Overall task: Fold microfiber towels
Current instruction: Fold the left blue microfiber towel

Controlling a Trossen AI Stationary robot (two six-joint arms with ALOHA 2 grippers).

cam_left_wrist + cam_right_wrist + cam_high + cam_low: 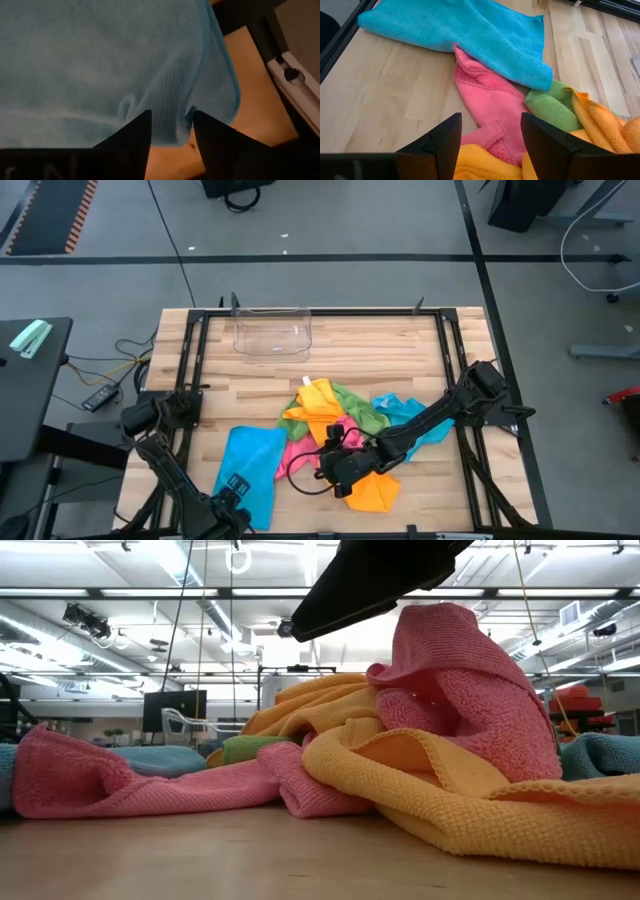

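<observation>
Two grippers at towel pile: left gripper (170, 131), jaws apart, straddles blue towel (250, 470) edge w/o clamping. Right gripper (490, 145), jaws apart, above pink towel (495, 107).

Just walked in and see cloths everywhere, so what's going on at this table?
A two-armed robot is working on a pile of microfiber towels. The left gripper is at the near edge of the blue towel, which lies flat on the table; its fingers straddle the hem with a gap between them. The right gripper is open, hovering over the pink towel in the jumble of orange, green and blue ones. The left blue towel looks folded in half. A clear bin sits at the far side.
</observation>
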